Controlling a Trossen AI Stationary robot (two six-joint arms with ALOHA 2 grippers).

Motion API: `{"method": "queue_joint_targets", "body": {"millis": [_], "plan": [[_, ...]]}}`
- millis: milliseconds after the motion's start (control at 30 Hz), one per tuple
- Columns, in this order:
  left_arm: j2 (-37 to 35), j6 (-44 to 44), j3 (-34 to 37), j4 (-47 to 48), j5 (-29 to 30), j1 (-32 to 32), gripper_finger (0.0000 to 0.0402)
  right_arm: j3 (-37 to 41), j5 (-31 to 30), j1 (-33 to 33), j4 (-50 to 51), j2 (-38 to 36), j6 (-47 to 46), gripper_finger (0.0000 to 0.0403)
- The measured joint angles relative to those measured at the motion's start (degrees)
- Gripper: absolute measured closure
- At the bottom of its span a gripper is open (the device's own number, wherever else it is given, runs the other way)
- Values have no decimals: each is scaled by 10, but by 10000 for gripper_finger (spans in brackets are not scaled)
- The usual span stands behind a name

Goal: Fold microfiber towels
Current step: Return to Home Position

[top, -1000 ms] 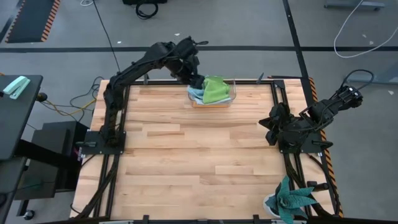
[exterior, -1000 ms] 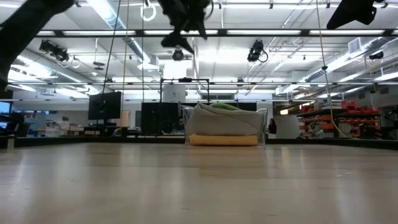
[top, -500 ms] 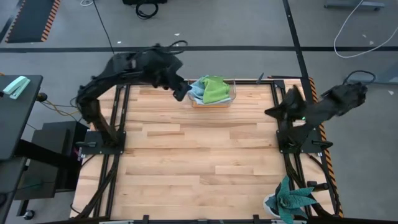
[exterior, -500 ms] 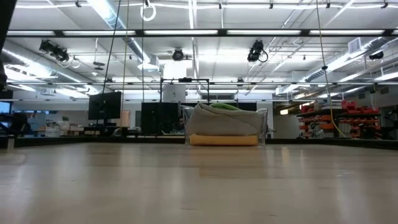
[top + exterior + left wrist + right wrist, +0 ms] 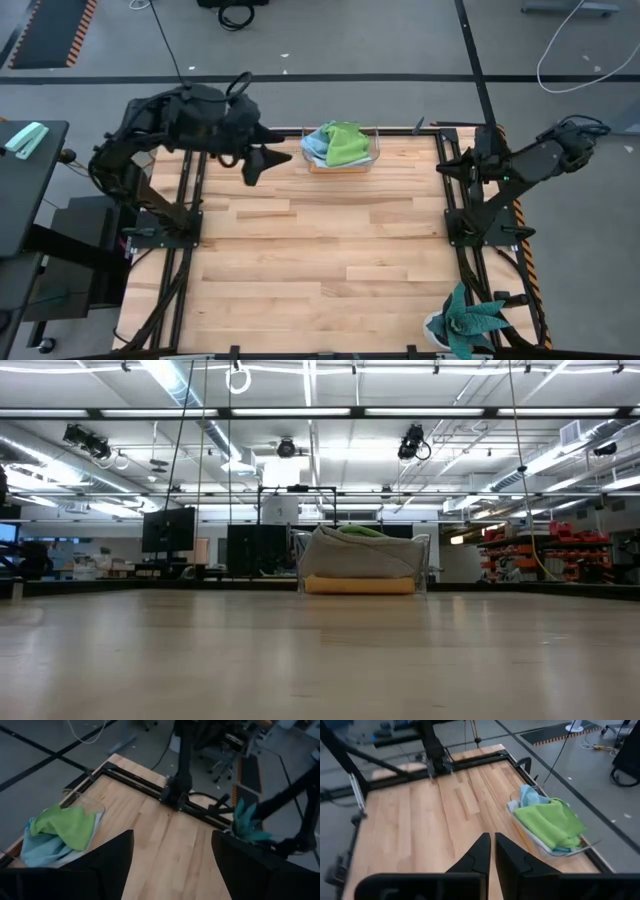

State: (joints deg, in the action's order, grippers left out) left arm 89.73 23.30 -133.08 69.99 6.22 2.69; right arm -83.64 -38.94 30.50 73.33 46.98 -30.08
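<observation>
High view: green towel [image 5: 348,143] atop blue towel [image 5: 314,145] in clear box [image 5: 377,148]; lower layers unclear. Left gripper [image 5: 171,837] spread wide; right gripper [image 5: 491,840] closed, empty.

Two robot arms, left [image 5: 190,115] and right [image 5: 530,160]; one clear box [image 5: 377,148]; four towels: green [image 5: 347,143], light blue [image 5: 316,145], grey [image 5: 360,555], orange-yellow [image 5: 360,586]; one teal plant [image 5: 468,322]; one worktop [image 5: 320,250].

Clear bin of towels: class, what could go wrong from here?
1. The green towel is heaped above the clear bin's rim, so it might slide out or unfold.
2. The open left gripper hangs high to the left of the bin, which stands at the table's far edge; a stray swing on the way down could nudge it off.
</observation>
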Motion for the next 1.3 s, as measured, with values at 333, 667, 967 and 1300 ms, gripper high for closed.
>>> {"method": "queue_joint_targets", "body": {"millis": [333, 667, 967, 1300], "plan": [[-81, -46, 1, 7, -8, -28, 129, -20, 80, 0, 8, -22, 31, 370], [-171, -104, 1, -9, -8, -78, 130, -94, 75, 0, -1, -109, 48, 370], [-219, -140, 176, -150, -9, -114, 130, 158, 119, 0, -230, -254, 18, 370], [-426, -98, 567, -491, -20, -126, 129, 280, 195, 0, -378, -336, 43, 370]]}}
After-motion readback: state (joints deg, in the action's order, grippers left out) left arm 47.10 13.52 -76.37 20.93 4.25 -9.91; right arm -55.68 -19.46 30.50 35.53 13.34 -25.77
